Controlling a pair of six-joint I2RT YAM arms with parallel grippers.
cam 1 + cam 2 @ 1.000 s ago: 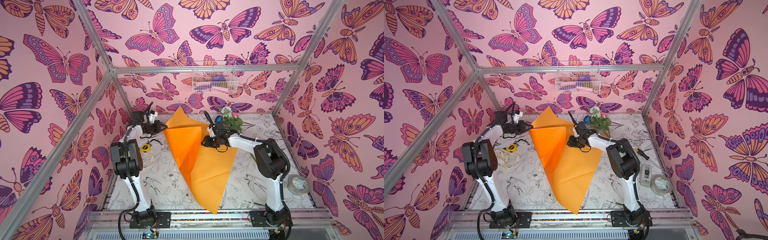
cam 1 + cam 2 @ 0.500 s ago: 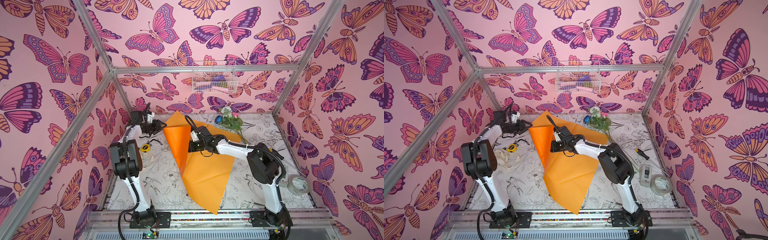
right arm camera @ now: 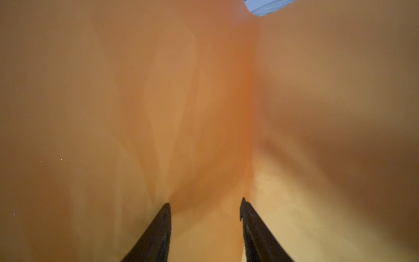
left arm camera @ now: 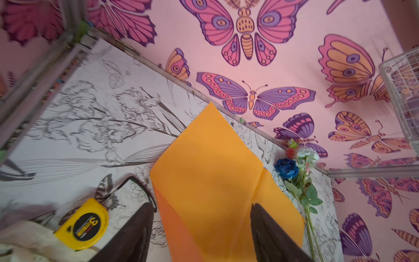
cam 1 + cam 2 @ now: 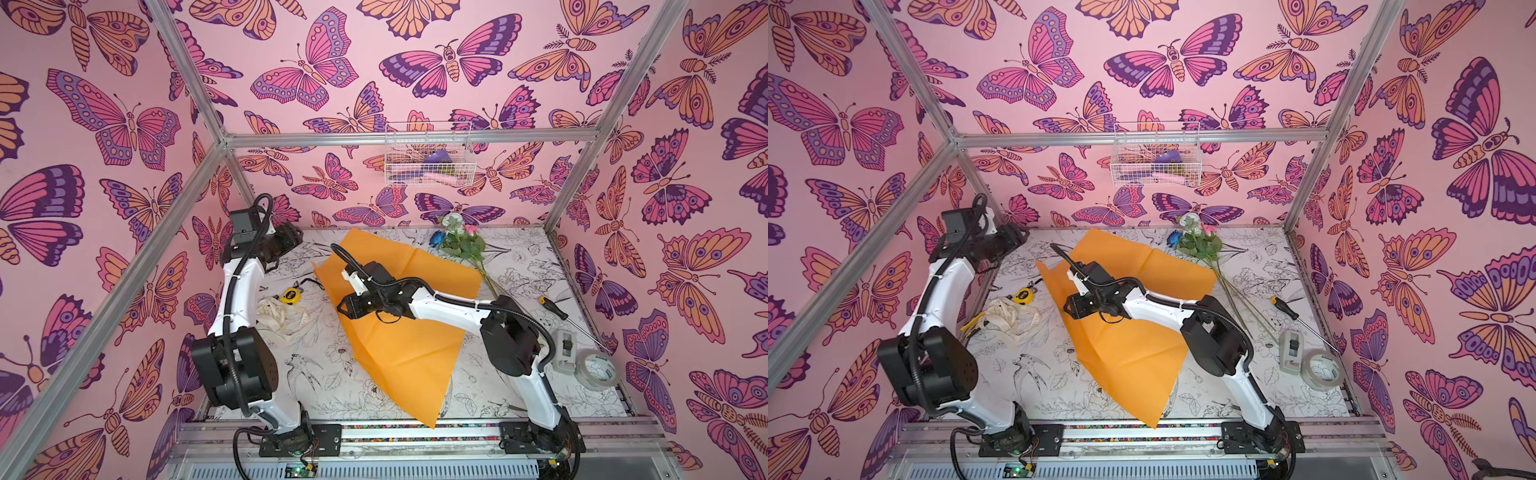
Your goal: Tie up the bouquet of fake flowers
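while the right gripper [image 5: 345, 309] gapes over paper [image 5: 399, 357], flowers [image 5: 461, 243] skirt its edge.

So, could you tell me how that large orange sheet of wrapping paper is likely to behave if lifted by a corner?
The large orange sheet of wrapping paper would probably flop and drape, since it shows creases and an upturned left edge. It looks thin and light, so a push would likely buckle or slide it.

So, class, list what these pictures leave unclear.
Wire basket contents: too small, behind mesh, both top views.
Orange paper: blurred, fills right wrist view, hiding the table.
Tape roll print: too small, both top views.
Cream cloth: bunched, top views; cut off by left wrist view's edge.
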